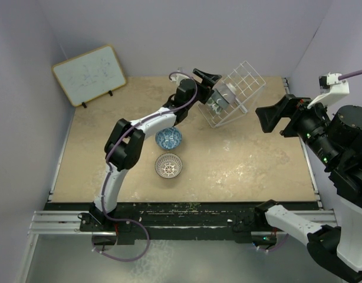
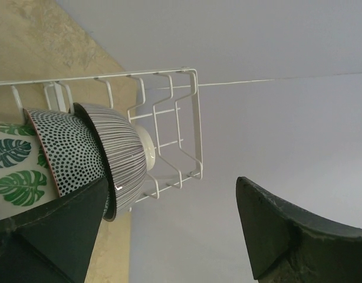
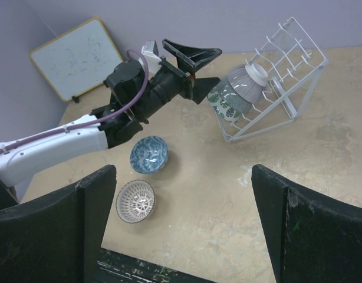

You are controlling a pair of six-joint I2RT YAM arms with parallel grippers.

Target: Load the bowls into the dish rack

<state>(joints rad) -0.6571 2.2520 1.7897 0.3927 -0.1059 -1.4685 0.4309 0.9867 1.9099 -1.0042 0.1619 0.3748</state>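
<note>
The white wire dish rack stands tilted at the back of the table. In it three bowls are stacked on edge: green-leaf, dotted and striped. My left gripper hangs at the rack's left side, open, with nothing between its fingers; one finger is close beside the dotted bowl. A blue bowl and a brown-white lattice bowl sit upright on the table under the left arm. My right gripper is open and empty, raised right of the rack.
A wood-framed whiteboard leans at the back left corner. Pale walls close in the table on the left, back and right. A black rail runs along the near edge by the arm bases.
</note>
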